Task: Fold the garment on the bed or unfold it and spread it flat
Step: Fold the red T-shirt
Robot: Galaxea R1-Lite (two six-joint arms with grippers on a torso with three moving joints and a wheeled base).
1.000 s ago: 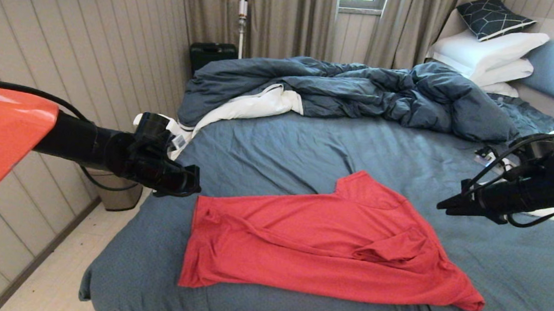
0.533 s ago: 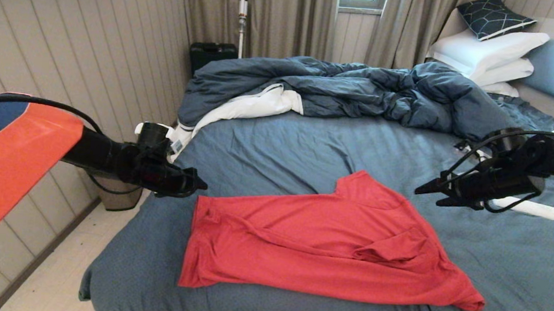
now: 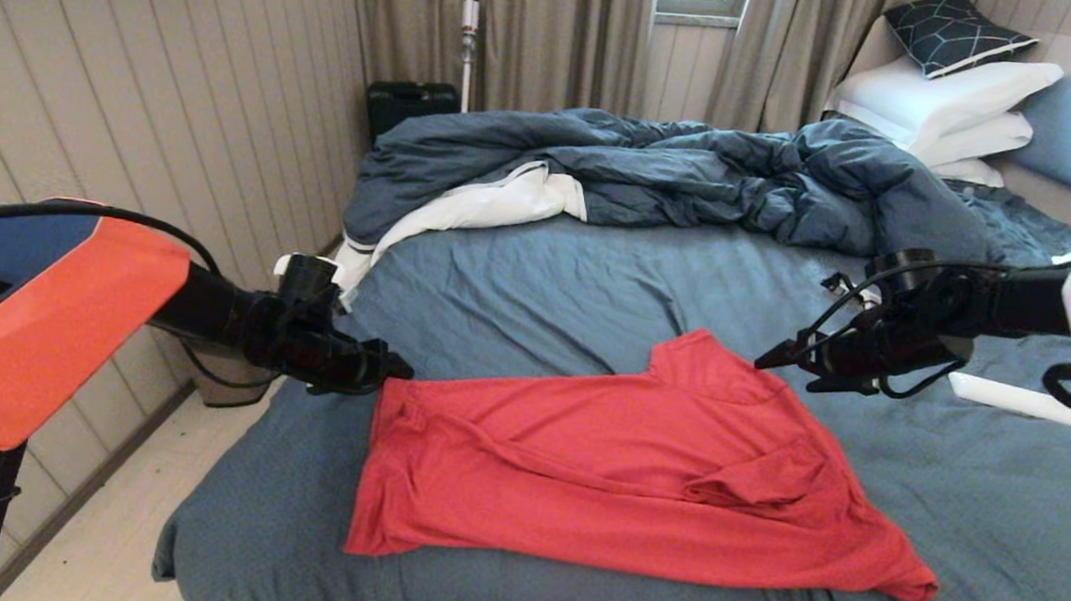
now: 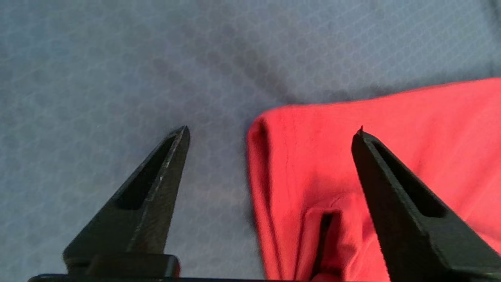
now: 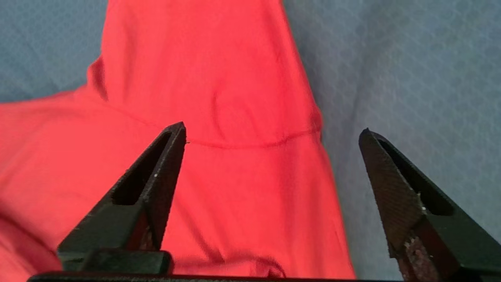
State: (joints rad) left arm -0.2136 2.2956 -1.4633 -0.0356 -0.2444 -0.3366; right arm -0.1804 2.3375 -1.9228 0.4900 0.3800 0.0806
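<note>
The garment [image 3: 618,467] is lying crosswise on the bed [image 3: 537,272]; left gripper [image 3: 394,366] and right gripper [image 3: 776,360] are hovering at its far corners (both spread, empty).

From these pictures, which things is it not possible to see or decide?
- Printed side of the garment: no lettering shows in any view, so it may lie face down.
- Near edge of the bed: cut off by the head view's bottom edge.
- Gap between either open tool and the fabric: left tool, right tool; the wrist views do not settle it.
</note>
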